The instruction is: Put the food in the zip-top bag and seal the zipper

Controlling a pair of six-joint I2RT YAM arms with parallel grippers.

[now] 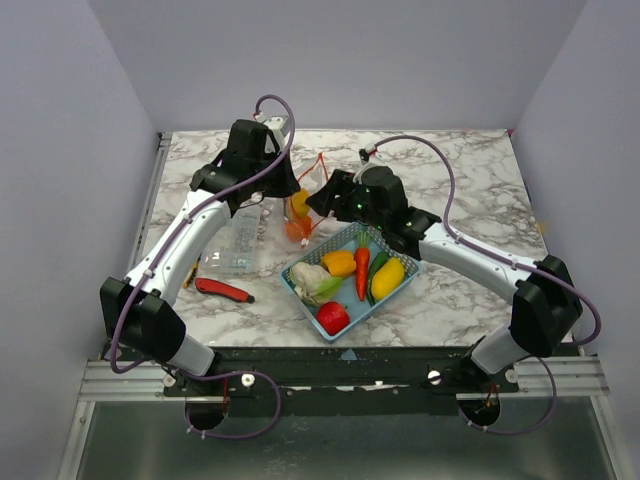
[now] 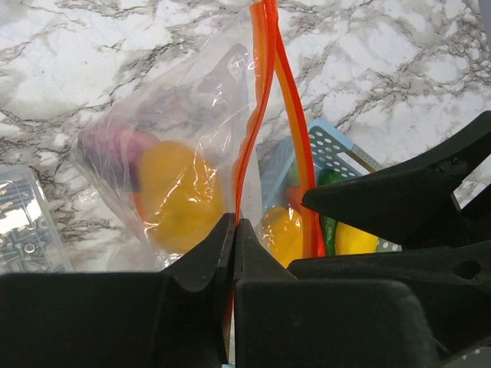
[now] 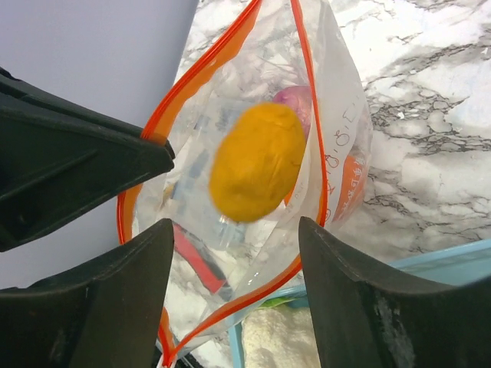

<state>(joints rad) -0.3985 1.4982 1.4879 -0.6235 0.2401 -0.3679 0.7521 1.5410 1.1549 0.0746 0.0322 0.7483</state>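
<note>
- We are looking at the zip-top bag [image 1: 300, 205] at the centre of the top view, just above the upper-left side of the blue basket [image 1: 380, 303] on the marble table [image 1: 470, 190].
- Our left gripper [image 2: 234, 228] is pinching its fingers tight on the zipper [image 2: 265, 92]. The red-orange strip is running from the lower middle to the top of the left wrist frame.
- Our right gripper [image 3: 234, 222] is spreading its fingers wide at the bottom of the right wrist frame, gripping nothing, with the bag's open mouth showing between them.
- There the zipper's two sides are parting into a long loop. A blurred orange-yellow food piece [image 3: 257, 161] is showing inside it at the frame's centre, and we cannot tell whether it is resting on anything.
- A purple piece [image 2: 107, 149] is sitting inside the bag, left of centre in the left wrist frame.
- More food is lying in the basket, lower centre of the top view: a white piece [image 1: 310, 280], a carrot [image 1: 362, 272] and a red piece [image 1: 332, 317] among it.
- A clear box [image 1: 235, 240] and a red-and-black tool [image 1: 222, 290] are lying left of the bag.
</note>
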